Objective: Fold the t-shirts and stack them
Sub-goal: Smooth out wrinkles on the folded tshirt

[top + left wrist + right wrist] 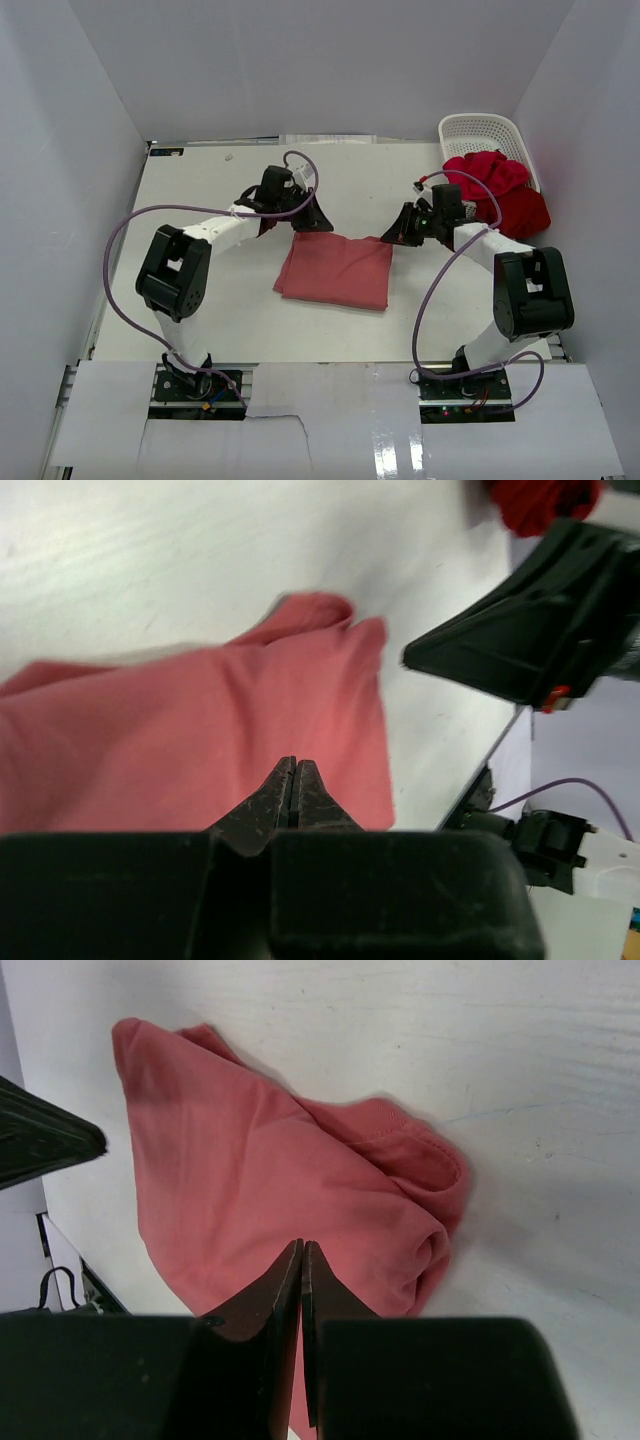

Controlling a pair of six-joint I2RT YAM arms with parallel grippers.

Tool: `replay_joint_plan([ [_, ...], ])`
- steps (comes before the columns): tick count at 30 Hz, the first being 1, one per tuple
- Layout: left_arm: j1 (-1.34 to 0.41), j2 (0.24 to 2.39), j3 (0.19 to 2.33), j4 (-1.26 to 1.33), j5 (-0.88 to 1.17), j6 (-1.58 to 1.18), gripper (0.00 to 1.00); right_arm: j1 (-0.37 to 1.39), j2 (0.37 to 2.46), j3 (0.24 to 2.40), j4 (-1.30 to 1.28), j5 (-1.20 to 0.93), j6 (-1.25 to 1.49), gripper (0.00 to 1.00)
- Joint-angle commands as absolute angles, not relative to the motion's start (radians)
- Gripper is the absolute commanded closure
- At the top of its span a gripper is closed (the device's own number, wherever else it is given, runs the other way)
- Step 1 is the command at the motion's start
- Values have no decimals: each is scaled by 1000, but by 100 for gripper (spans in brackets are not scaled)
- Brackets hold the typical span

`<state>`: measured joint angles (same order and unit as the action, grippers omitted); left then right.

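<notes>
Salmon-red t-shirt point(337, 272) lies folded into a rectangle mid-way across the table point(200, 190). Left gripper point(306, 222) sits at its far-left corner and right gripper point(393, 237) at its far-right corner. Both are pinched closed, with no cloth visible between the fingers (wrist views agree). Shirt 1 of 3 looks about done. Next: both grippers open and go back to the salmon shirt's far corners.

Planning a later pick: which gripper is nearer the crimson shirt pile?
Right. The right gripper is at the salmon shirt's far right corner, toward the crimson pile; the left gripper is at its far left corner.
</notes>
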<state>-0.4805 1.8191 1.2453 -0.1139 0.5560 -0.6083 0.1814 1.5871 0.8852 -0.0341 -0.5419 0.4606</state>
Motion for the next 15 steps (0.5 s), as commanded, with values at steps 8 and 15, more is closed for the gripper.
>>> replay_joint_plan([
  [8, -456, 1925, 1239, -192, 353, -540, 100, 192, 1712, 891, -129, -442, 393, 92],
  [15, -397, 1944, 1247, -209, 266, -532, 100, 195, 1712, 873, -238, -279, 356, 92],
])
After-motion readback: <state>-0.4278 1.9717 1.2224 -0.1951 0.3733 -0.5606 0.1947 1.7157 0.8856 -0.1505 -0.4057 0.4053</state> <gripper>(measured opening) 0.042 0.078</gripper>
